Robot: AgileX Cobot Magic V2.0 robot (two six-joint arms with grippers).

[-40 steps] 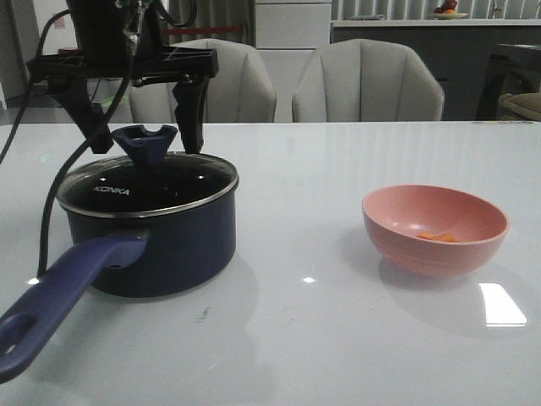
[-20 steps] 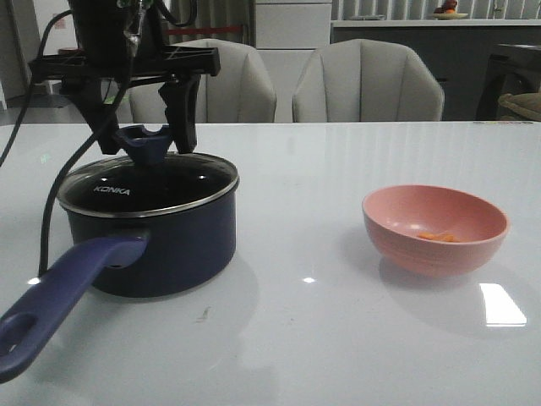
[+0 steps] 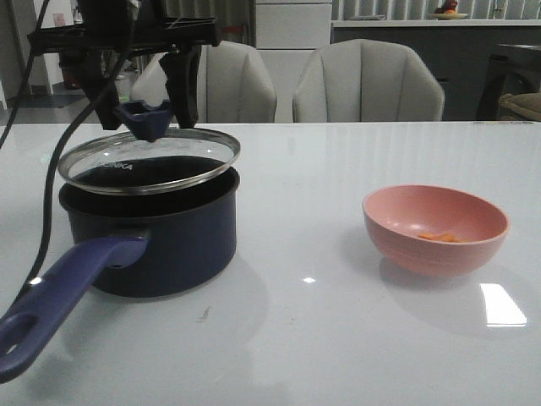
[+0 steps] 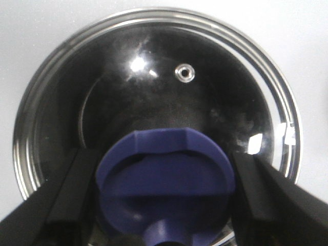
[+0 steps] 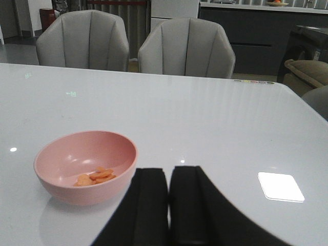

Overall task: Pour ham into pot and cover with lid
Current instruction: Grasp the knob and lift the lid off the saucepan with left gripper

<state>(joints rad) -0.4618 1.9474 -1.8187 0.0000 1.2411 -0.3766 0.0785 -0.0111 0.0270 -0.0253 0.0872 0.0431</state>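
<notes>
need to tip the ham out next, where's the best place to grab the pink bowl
Grip the pink bowl by its rim, coming down from above with one finger inside and one outside. The wall is thin, open-topped and rounded, too wide to span. Take the right-hand edge, nearest the right gripper; the ham lies clear of that edge.

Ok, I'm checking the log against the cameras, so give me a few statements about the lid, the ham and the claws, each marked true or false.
1. The lid is lifted clear of the pot. True.
2. The left claw grips the lid by its blue knob. True.
3. The ham is already in the pot. False: the orange pieces lie in the pink bowl.
4. The right claw holds the pink bowl. False: it is shut on nothing, apart from the bowl.
5. The pink bowl stands upright on the table. True.
</notes>
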